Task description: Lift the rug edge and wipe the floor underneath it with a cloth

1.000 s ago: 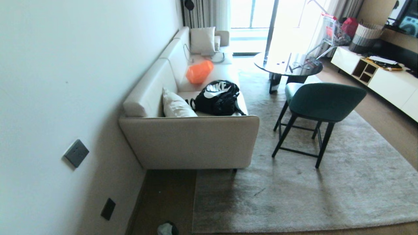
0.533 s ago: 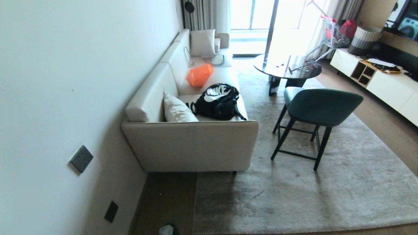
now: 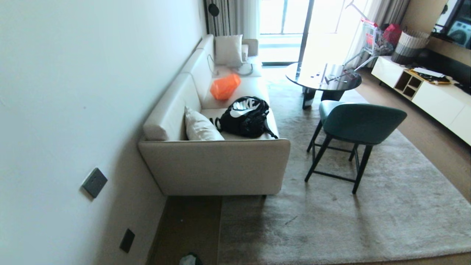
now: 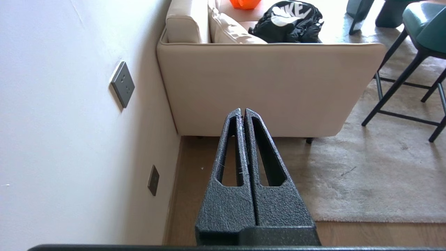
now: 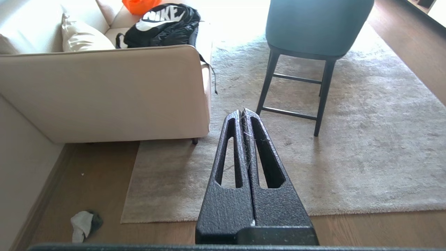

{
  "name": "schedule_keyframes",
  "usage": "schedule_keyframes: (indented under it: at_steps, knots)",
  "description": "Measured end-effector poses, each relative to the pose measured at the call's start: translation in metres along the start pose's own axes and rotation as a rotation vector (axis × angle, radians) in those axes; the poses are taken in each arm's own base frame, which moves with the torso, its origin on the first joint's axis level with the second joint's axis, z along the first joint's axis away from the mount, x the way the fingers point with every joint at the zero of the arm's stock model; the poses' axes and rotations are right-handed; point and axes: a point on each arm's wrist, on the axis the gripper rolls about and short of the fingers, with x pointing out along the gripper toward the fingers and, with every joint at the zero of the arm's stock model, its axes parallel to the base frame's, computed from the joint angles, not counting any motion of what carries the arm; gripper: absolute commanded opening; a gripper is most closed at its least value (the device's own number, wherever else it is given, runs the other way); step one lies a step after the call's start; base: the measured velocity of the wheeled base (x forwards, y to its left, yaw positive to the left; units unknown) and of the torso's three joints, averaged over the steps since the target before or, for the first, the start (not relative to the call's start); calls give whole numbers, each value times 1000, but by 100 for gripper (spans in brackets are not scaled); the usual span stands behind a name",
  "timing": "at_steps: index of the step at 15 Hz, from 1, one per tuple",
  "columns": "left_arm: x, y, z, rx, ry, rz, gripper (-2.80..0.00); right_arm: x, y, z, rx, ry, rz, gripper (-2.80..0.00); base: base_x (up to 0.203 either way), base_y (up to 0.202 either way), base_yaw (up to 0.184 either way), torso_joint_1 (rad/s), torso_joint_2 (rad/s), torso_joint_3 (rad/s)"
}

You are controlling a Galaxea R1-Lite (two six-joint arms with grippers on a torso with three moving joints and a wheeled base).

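Cloth [image 5: 84, 224] lies crumpled on the floor [image 5: 94, 167] near the wall, just beside the rug edge [image 5: 216, 217], not yet picked up. Left gripper [image 4: 242, 112] and right gripper [image 5: 243, 113] are fully closed and empty, held well above the rug, apparently parked.

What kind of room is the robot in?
It looks like a home living room. There is a long cream sofa with cushions along the wall, a big grey rug on the wooden floor, and a round coffee table by the bright window.
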Motion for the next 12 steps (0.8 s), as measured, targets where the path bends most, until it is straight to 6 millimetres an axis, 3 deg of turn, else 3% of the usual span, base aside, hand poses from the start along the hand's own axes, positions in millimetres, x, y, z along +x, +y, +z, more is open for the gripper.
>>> schedule_keyframes:
  at_steps: [12]
  knots:
    - [0, 0, 0, 0, 0, 1, -280, 0, 0, 0, 0, 0, -1, -280, 0, 0, 0, 0, 0, 0]
